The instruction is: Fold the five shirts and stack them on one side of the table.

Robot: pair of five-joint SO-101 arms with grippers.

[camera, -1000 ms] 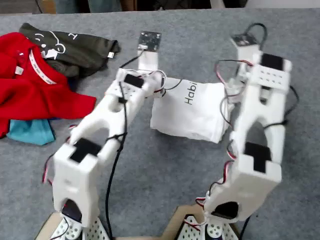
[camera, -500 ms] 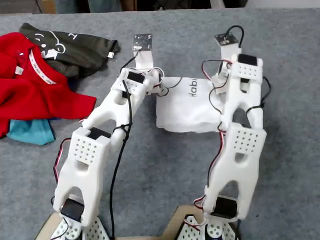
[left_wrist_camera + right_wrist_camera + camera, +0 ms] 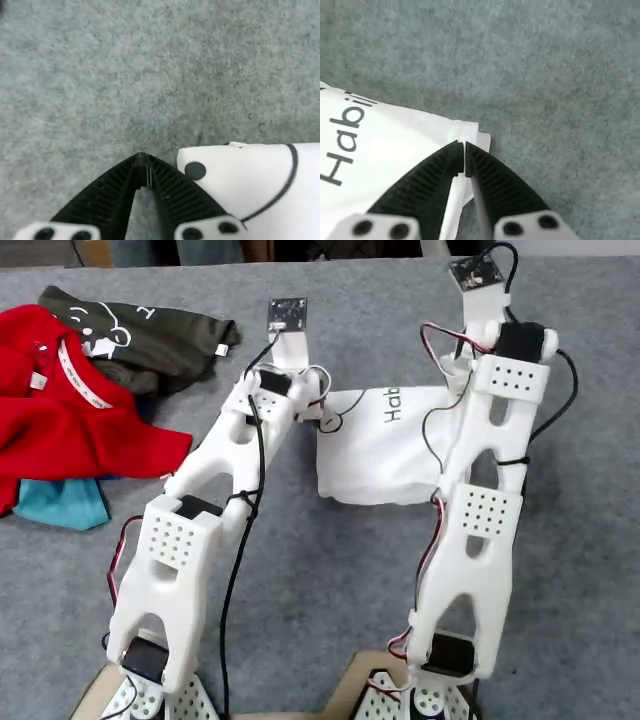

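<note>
A folded white shirt (image 3: 385, 445) with dark lettering lies mid-table between my two arms. My left gripper (image 3: 144, 167) is shut on nothing, its tips on the grey table just beside the white shirt's corner (image 3: 250, 175). My right gripper (image 3: 461, 149) is shut at the white shirt's (image 3: 380, 145) opposite far corner, where a small ridge of cloth sits at its tips. A red shirt (image 3: 70, 410), a dark olive shirt (image 3: 140, 330) and a teal shirt (image 3: 60, 502) lie crumpled in a heap at the table's left.
The left arm (image 3: 235, 450) and right arm (image 3: 490, 460) stretch over the grey felt table (image 3: 330, 570), flanking the white shirt. Open felt lies at the far right and near the front edge.
The right arm has stretched farther away from its base. The white shirt has slid a little toward the far side and right, along with the right gripper.
</note>
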